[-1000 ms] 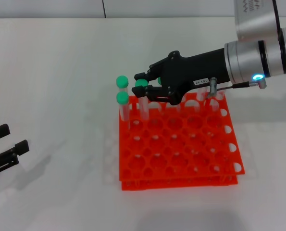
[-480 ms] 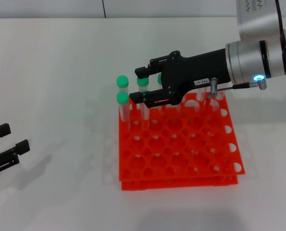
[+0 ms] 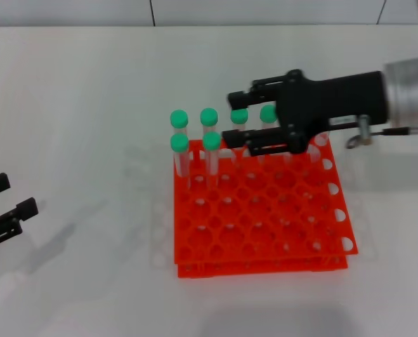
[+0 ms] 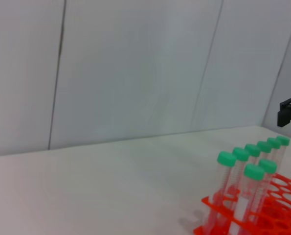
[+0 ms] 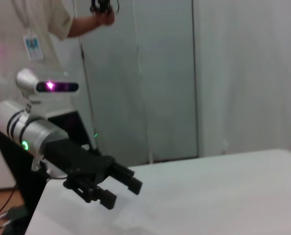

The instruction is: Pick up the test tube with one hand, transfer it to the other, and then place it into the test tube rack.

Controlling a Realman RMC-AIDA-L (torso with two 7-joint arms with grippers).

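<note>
Tube racked, right gripper open beside it

The right gripper (image 3: 238, 115) hangs over the back edge of the rack (image 3: 265, 210), fingers parted and holding nothing. Eight green-capped tubes stand in the rack's back two rows; the tube (image 3: 239, 116) sits just left of the open fingertips, apparently untouched, though which of the eight was just placed cannot be told for sure. The left gripper (image 3: 5, 209) waits well apart from the rack, also open and empty. Pick-up, hand-over and placing look done; only drawing clear seems left.
</note>
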